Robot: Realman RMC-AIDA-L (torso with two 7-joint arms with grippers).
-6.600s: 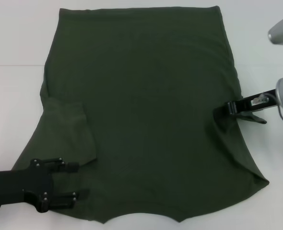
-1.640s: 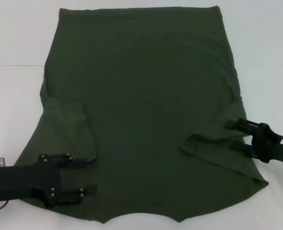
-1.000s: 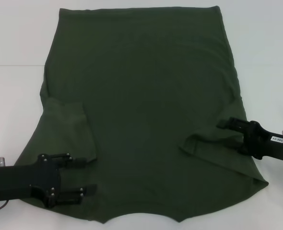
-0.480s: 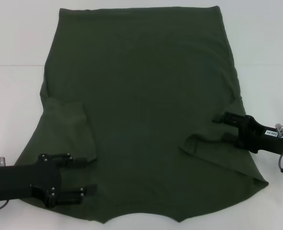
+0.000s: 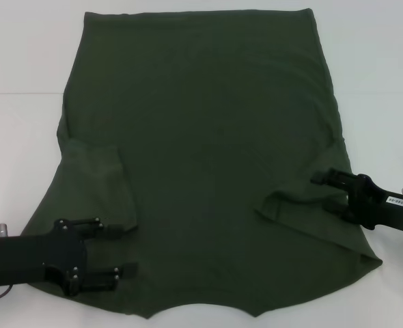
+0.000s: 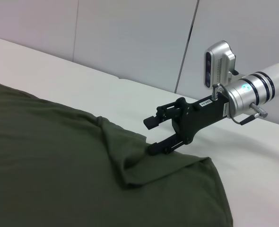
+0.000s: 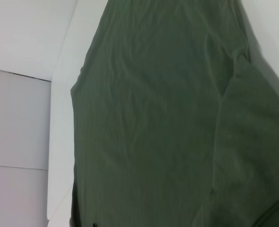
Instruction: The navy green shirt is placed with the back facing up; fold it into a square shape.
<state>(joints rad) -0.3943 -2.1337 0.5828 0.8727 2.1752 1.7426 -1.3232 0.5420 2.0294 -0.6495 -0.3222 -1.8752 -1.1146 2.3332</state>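
I worked in what looked like a lab or test room, not a home. A plain white table filled the space before me, and behind it stood bare white wall panels with dark seams. A small camera was bolted on my right arm's silver wrist.

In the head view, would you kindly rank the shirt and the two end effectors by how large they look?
1. Shirt, by far the largest.
2. Left end effector.
3. Right end effector, which looks smaller, though it lies farther from the camera, so the last two are unsure.
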